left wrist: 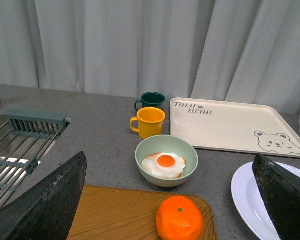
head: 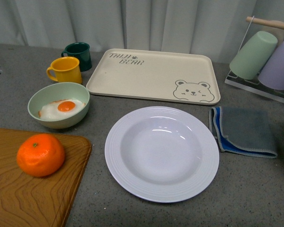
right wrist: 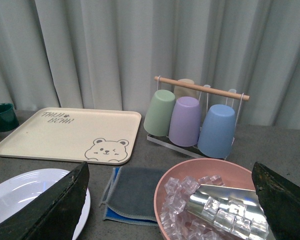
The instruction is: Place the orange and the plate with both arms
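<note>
My left fingers (left wrist: 50, 200) are spread wide and empty, the orange (left wrist: 179, 217) ahead, in line with their gap. My right fingers (right wrist: 55, 202), equally parted, sit nearer the plate (right wrist: 20, 192).

Cream tray (head: 151, 71): "TAIJI BEAR" printed at corner, lettering partly unclear.

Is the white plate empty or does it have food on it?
Empty. The plate is bare glossy white; the orange sits apart on the wooden board.
</note>
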Motion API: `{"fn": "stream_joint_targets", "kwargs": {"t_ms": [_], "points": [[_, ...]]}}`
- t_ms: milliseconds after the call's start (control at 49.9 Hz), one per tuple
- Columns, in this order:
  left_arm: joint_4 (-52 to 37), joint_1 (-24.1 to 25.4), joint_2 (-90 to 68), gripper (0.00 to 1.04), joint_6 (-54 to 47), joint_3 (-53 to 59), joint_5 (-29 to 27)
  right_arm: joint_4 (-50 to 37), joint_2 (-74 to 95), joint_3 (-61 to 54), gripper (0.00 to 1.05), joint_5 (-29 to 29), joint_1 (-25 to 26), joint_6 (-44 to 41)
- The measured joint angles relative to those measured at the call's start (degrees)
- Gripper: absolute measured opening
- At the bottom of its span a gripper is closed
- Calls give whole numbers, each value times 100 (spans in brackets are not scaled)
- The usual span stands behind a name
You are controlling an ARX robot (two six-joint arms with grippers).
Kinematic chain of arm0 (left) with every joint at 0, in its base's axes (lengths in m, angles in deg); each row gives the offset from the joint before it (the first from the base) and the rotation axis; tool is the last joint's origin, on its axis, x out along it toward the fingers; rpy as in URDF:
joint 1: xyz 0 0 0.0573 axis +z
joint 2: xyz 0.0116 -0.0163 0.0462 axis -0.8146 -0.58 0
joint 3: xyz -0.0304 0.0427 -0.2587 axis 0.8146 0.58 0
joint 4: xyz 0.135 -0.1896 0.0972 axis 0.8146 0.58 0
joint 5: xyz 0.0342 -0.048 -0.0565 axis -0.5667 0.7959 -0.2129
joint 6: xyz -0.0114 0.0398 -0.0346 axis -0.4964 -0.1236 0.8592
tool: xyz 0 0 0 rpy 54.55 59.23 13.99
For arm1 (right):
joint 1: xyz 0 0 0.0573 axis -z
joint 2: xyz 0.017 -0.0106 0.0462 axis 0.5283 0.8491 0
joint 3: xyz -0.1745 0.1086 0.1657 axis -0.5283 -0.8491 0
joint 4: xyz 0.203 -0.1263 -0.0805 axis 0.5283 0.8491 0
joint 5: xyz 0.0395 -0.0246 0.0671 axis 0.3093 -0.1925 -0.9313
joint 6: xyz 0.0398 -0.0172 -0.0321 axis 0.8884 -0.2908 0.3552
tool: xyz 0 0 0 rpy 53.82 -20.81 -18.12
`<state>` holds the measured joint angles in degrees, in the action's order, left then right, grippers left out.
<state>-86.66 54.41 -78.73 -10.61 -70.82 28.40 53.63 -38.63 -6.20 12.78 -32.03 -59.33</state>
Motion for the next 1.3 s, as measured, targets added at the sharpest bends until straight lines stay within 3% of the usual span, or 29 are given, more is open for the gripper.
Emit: {"fn": "stream_joint_targets", "kwargs": {"t_ms": [1301], "points": [[0,0,0,98,0,0,0,0,0,0,95,0,0,0]]}}
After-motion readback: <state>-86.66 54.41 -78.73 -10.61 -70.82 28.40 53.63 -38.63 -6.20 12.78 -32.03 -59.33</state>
